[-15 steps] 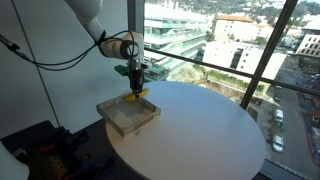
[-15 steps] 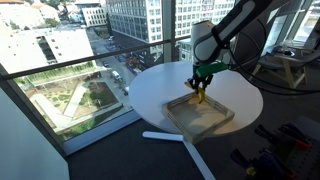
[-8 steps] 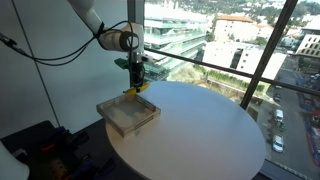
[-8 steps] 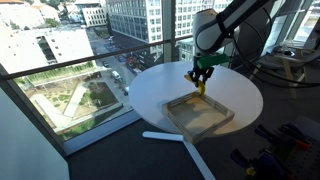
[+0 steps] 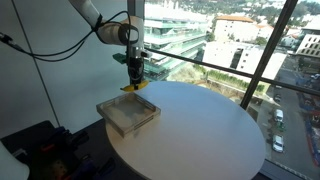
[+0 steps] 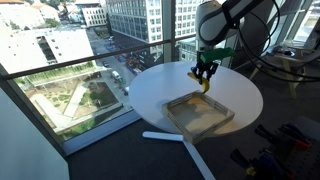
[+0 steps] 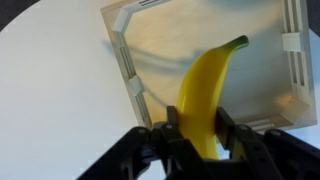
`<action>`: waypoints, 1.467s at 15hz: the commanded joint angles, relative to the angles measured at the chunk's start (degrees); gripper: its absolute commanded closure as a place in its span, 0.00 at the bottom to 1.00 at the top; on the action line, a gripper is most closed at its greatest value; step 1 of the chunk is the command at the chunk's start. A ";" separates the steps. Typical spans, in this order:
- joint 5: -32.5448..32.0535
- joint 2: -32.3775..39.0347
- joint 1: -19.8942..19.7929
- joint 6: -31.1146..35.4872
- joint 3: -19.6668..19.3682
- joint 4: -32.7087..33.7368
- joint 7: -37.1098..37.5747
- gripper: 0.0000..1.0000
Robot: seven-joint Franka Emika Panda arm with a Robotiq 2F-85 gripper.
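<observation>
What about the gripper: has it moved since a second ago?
Yes. The gripper, shut on the banana, has risen away from the tray below it, as seen in both exterior views.

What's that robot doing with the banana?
The robot arm's hand is shut on a yellow banana and holds it up in the air. Right below it is a shallow, wooden tray, which sits near the edge of a round white table next to big windows. The banana hangs clear of the tray and does not touch it.
</observation>
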 commanded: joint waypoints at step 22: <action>-0.02 -9.05 -8.48 -2.02 0.10 -7.17 0.46 0.84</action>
